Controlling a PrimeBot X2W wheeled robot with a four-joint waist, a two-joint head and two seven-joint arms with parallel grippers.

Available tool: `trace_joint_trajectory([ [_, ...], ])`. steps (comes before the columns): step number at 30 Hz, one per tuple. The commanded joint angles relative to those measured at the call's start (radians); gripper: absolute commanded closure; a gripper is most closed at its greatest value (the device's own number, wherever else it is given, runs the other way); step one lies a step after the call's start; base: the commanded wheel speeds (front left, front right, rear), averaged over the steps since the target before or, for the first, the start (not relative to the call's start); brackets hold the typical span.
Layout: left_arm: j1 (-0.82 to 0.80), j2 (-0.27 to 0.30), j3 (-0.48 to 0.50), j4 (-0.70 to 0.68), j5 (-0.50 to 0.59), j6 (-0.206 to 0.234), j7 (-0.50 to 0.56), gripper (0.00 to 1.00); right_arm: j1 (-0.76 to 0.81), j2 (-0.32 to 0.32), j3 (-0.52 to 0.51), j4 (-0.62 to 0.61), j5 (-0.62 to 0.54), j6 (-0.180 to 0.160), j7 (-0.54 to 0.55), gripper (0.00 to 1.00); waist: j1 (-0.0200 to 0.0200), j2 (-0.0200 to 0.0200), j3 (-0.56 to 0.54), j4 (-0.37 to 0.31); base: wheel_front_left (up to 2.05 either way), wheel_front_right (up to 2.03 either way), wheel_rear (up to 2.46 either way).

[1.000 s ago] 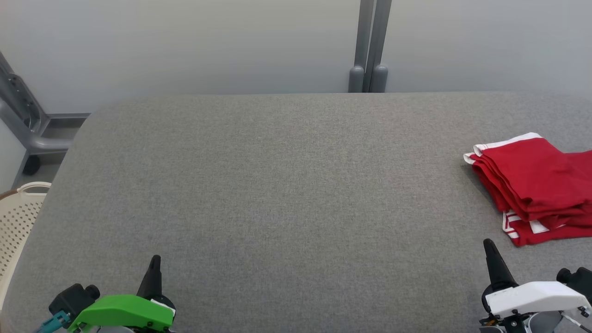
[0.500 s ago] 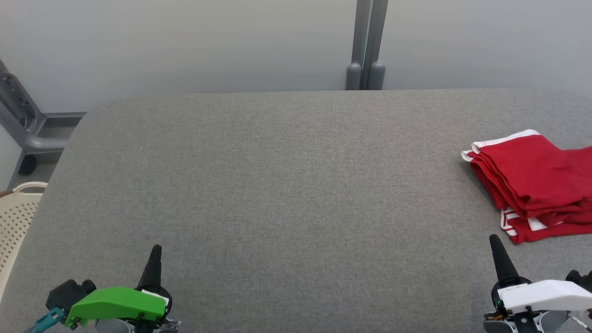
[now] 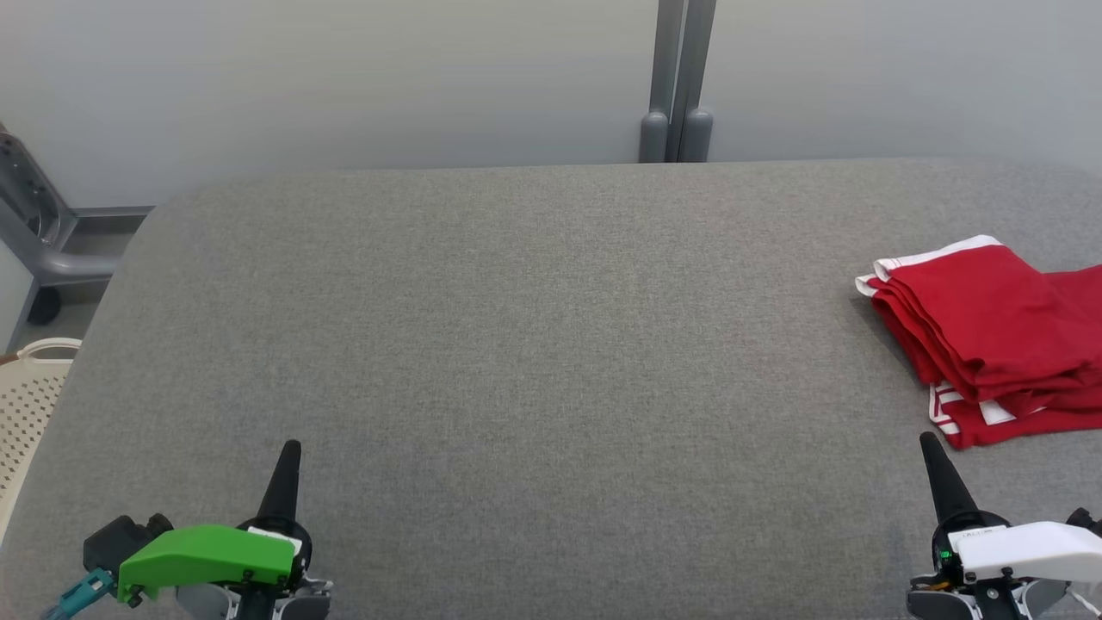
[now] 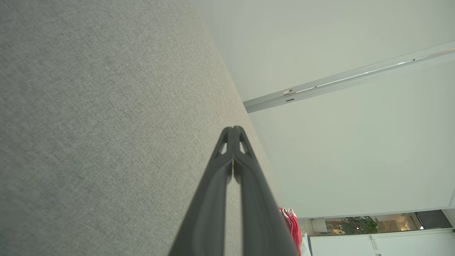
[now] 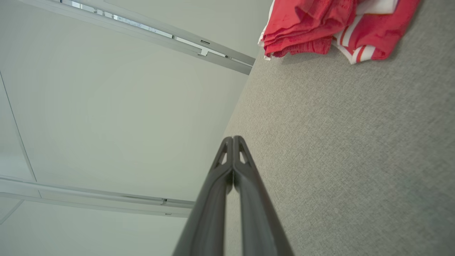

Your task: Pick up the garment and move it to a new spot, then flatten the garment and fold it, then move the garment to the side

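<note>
garment (image 3: 990, 336), red with white trim, lay folded in a loose stack at the far right of the grey surface (image 3: 534, 344), partly cut off by the edge of the head view. left gripper (image 3: 290, 449) sat at the near left, fingers pressed fully together, holding nothing. right gripper (image 3: 930, 441) sat at the near right, also pinched closed and empty, with its tip just short of the stack's near corner but not touching it.

judging from the layout, the fold and the move to the side looked done, so the risks were mostly about undoing it.

- main risk: the right gripper was near the garment. a swing forward or to the right could have caught the striped lower layer poking out at the near side and dragged the stack open.
- the layers were uneven and the top folds sat slightly off the bottom one. any nudge could have slid them apart, since soft cloth gives no resistance.
- if a regrasp was wanted, closed fingers pushed into the cloth would only have bunched it. they would have needed to open first.
- couldn't tell how close the garment was to the right edge of the surface, as it was out of frame. a push that way might have tipped it off.
- the left gripper was well apart from the garment, so low risk there. a pale basket (image 3: 26, 405) stood beside the surface's left edge, and a wide left retreat could have clipped it.
</note>
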Motion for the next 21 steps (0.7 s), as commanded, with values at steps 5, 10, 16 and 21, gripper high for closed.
trace_joint_trajectory([
  [5, -0.031, -0.007, 0.02, -0.013, -0.043, -0.02, 0.015, 1.0, 0.004, -0.006, -0.008, -0.022, 0.056, 0.0, 0.009, 1.0, 0.0, 0.0, 0.003, -0.003, 0.0, 0.0, 0.0],
  [10, -0.034, -0.014, 0.032, -0.015, -0.077, -0.029, 0.027, 1.0, 0.006, -0.007, -0.013, -0.03, 0.096, 0.0, 0.015, 1.0, 0.0, 0.0, 0.005, -0.005, 0.0, 0.0, 0.0],
  [16, -0.039, -0.022, 0.045, -0.018, -0.11, -0.038, 0.04, 1.0, 0.009, -0.007, -0.018, -0.039, 0.144, 0.0, 0.023, 1.0, 0.0, 0.0, 0.009, -0.009, 0.0, 0.0, 0.0],
  [21, -0.043, -0.028, 0.056, -0.021, -0.14, -0.046, 0.051, 1.0, 0.012, -0.007, -0.022, -0.046, 0.182, 0.0, 0.027, 1.0, 0.0, 0.0, 0.011, -0.011, 0.0, 0.0, 0.0],
])
